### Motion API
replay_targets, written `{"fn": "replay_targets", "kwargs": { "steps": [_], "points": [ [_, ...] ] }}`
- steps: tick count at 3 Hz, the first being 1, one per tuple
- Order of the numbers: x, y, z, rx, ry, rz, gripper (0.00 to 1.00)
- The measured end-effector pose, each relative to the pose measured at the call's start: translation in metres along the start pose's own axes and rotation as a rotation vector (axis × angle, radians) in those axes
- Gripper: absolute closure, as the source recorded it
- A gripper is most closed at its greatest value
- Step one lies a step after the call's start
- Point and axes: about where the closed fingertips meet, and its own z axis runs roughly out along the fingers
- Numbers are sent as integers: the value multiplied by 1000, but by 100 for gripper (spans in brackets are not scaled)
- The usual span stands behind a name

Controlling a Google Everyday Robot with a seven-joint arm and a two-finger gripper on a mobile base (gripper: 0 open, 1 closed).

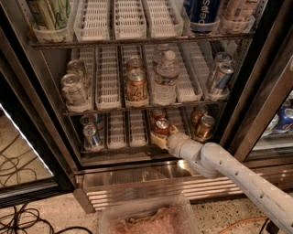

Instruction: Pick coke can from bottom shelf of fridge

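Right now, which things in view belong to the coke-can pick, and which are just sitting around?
Job: coke can, at the front of the bottom shelf; fridge; gripper, reaching in at the coke can.
Bystanders: water bottle; brown-orange cans; blue-and-silver cans; Pepsi can; floor cables.

Lower half of the coke can behind the gripper, at the bottom shelf front.
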Motion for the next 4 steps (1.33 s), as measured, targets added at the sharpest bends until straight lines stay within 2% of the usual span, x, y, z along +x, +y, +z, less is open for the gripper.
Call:
{"fn": "replay_targets", "kwargs": {
  "steps": [1,2,3,4],
  "points": [
    [-11,4,-4,-12,-10,-23,100],
    [-32,14,-13,-35,-40,-62,100],
    [-51,36,-34,-95,-36,-127,100],
    [-55,50,-53,-132,-1,-180,100]
  ]
}}
